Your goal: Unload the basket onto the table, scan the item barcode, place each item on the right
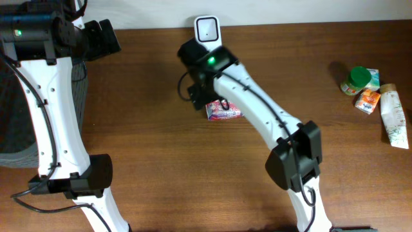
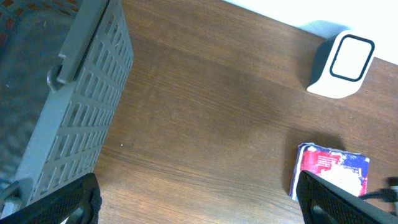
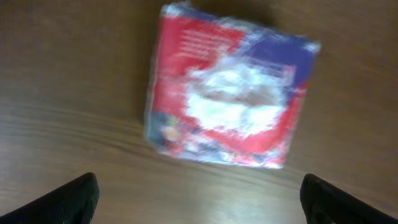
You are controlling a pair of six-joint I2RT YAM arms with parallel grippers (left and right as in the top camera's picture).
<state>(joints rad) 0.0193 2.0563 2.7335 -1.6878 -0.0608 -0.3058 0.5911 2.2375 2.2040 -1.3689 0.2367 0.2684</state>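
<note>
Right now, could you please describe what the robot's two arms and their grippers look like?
Both the left arm and the right arm have white tubular links joined by boxy black housings, with thin black cables running alongside. Each carries a small green light near the wrist. The fingers are plain black.
</note>
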